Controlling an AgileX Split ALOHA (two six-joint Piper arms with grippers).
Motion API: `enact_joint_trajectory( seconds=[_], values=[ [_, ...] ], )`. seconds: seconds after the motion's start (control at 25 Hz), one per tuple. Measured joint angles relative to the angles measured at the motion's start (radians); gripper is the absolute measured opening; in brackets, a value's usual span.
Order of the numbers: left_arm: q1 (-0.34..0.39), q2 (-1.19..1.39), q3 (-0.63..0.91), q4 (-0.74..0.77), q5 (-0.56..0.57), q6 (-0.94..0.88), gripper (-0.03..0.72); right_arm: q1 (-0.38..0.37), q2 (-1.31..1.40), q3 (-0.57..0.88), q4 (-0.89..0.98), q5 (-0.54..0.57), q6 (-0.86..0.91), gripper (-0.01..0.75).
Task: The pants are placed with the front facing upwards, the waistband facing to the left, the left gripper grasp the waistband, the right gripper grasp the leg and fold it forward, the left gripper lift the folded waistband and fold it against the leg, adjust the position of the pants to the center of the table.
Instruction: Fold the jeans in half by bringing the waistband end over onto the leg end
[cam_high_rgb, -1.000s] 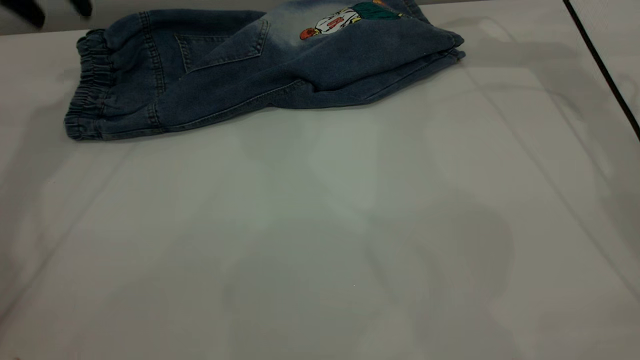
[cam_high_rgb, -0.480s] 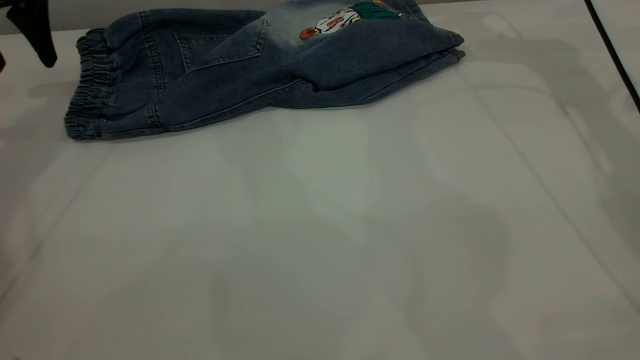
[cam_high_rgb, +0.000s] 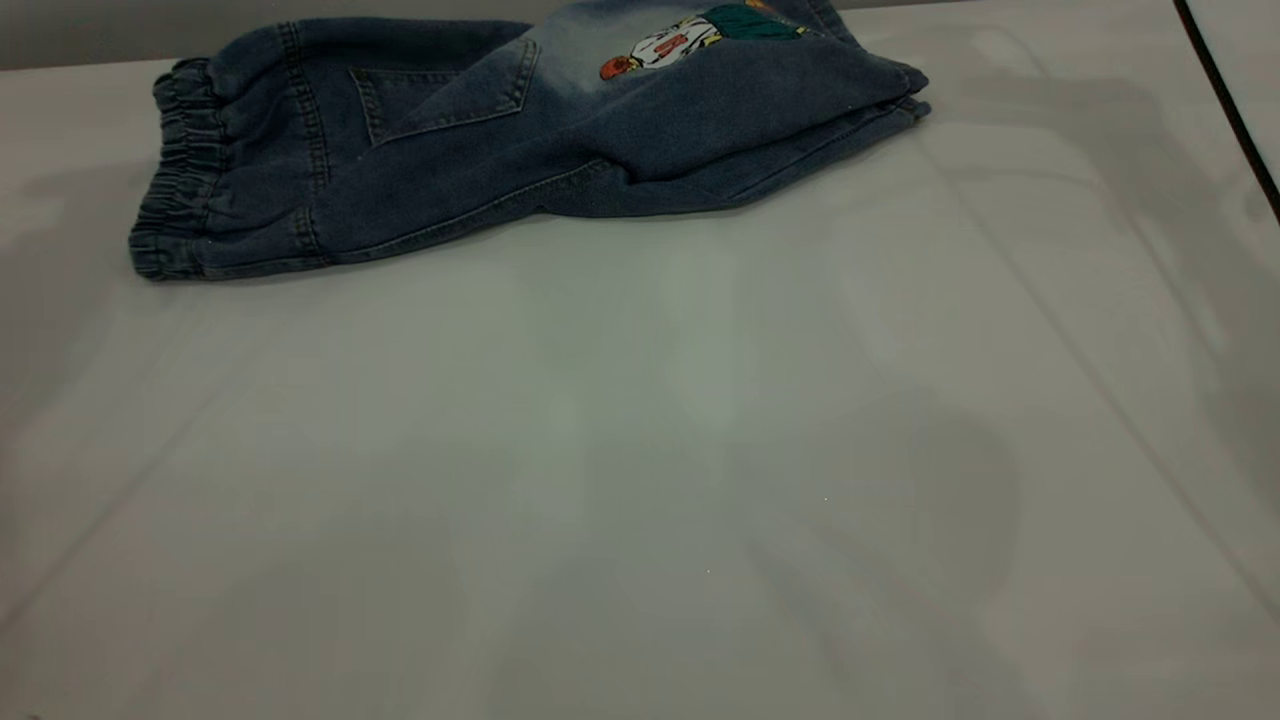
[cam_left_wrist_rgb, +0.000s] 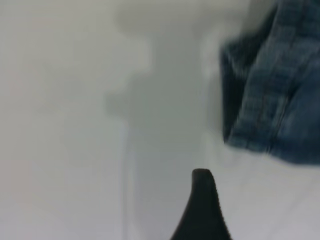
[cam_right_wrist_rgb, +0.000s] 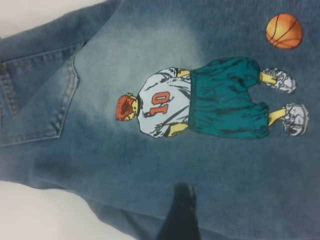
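Note:
The pants (cam_high_rgb: 560, 120) lie folded lengthwise at the far side of the table (cam_high_rgb: 640, 450), back pocket and cartoon print facing up. The waistband (cam_high_rgb: 175, 170) points left and the leg (cam_high_rgb: 800, 110) points right. Neither gripper shows in the exterior view. In the left wrist view, the left gripper (cam_left_wrist_rgb: 250, 200) hovers open over bare table, a short way from a corner of the pants (cam_left_wrist_rgb: 275, 100), with one black finger (cam_left_wrist_rgb: 202, 205) visible. The right gripper (cam_right_wrist_rgb: 225, 210) is open above the pants (cam_right_wrist_rgb: 150, 165), near the cartoon print (cam_right_wrist_rgb: 200, 102), holding nothing; one finger (cam_right_wrist_rgb: 180, 215) shows.
A thin black cable (cam_high_rgb: 1225, 110) runs along the table's right edge. Bare tabletop stretches from the pants to the near edge. A grey wall strip (cam_high_rgb: 60, 40) lies behind the table at the far left.
The left gripper's black fingers, seen at the exterior view's upper left beside the waistband, have left that view. The pants have not moved.

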Motion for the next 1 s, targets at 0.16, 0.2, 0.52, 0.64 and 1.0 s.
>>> enact_joint_trajectory(
  seconds=[0.16,0.2,0.52,0.64,1.0],
  values=[
    [-0.007,-0.102,0.011,-0.004,-0.029,0.005,0.507,0.0,-0.054,0.001,-0.046,0.0,0.002,0.572],
    [-0.009,-0.125,0.024,-0.005,-0.037,0.005,0.507,0.0,-0.071,0.001,-0.054,0.0,0.006,0.572],
    [-0.013,-0.302,0.302,0.006,-0.316,-0.016,0.507,0.0,-0.138,0.001,-0.065,0.001,0.007,0.572],
    [-0.01,-0.34,0.463,0.008,-0.484,-0.026,0.507,0.0,-0.138,0.001,-0.068,0.001,0.006,0.572],
    [0.065,-0.206,0.915,0.005,-1.004,-0.218,0.507,0.011,-0.138,0.002,-0.065,0.0,0.015,0.572]
  ],
)
